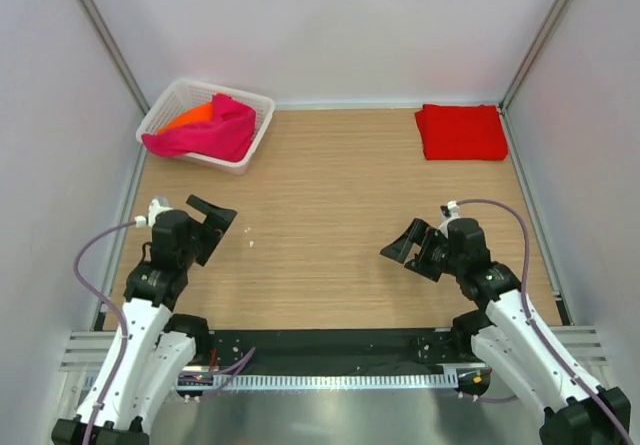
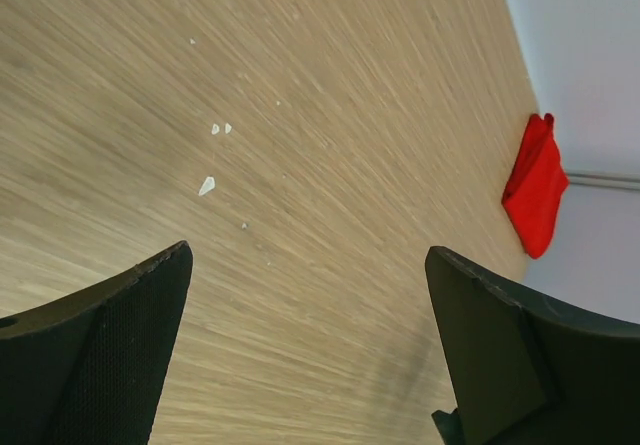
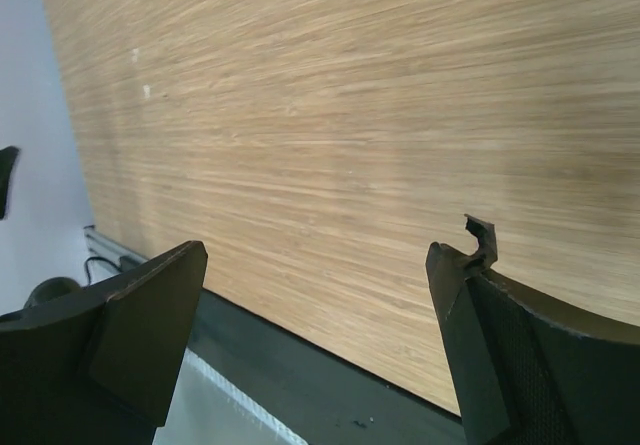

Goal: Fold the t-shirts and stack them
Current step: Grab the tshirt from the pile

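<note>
Your left tool (image 1: pixel 220 223) is spread wide and carrying nothing. It hangs over bare table (image 1: pixel 320 185), and the left wrist view shows wood grain and a few white flecks (image 2: pixel 207 185) between the fingers. Your right tool (image 1: pixel 400 242) is the same: wide apart, empty, low over the near right part of the table. Neither touches cloth.

Going outward, the red t-shirt (image 1: pixel 462 132) lies folded flat in the far right corner, well apart from both tools. The magenta-pink t-shirt (image 1: pixel 210 130) sits bunched in the white basket (image 1: pixel 262 105) at far left, with the orange t-shirt (image 1: pixel 190 117) mostly buried under it. So I'd judge one is done and two are left.

Risks:
- Grabbing the pink one may lift the orange with it, since they lie tangled together.
- The basket looks light, so a pull could drag or tip it.
- Cloth or a fingertip could snag in the lattice wall.
- The pink hem droops over the near left rim. A pinch there may catch only one layer and the shirt will unroll unevenly.
- When you stack later, a sliding drop could shove the red fold open, and it sits close to the right wall.

Orientation:
- The red one's long axis runs left-right, along the far edge. I can't tell which way the collar points.
- The pink one is a crumpled heap running roughly along the basket's length, with no clear collar direction.
</note>
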